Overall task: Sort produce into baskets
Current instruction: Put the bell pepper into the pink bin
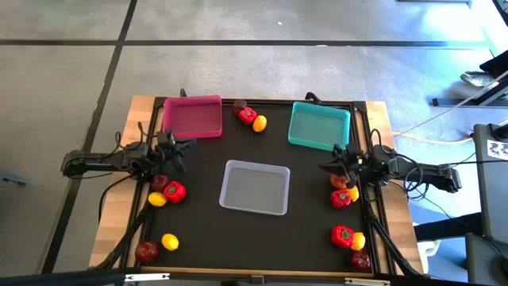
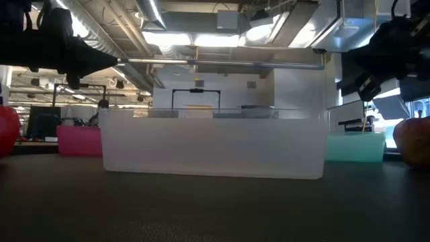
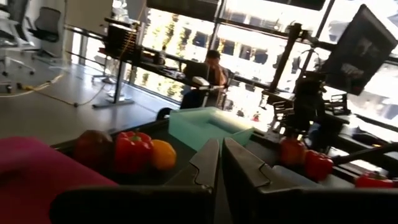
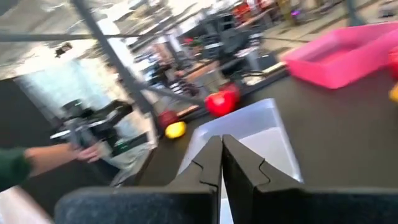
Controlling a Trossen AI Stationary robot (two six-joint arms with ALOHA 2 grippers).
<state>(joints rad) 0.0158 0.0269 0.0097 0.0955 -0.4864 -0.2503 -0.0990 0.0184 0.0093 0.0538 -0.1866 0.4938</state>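
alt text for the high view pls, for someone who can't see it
Overhead view of a dark table with three empty baskets: a pink basket and a teal basket at the far side, a clear basket in the centre. The left pincer and right pincer hover shut at either side, holding nothing. Toy peppers, lemons and apples lie scattered around the baskets.

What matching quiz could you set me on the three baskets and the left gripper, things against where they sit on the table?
Things:
1. pink basket
2. teal basket
3. grey-white basket
4. left gripper

Places or states:
A. middle of the table
B. far left corner
C. shut, holding nothing, near the pink basket
D. far right side

Pairs: 1-B, 2-D, 3-A, 4-C
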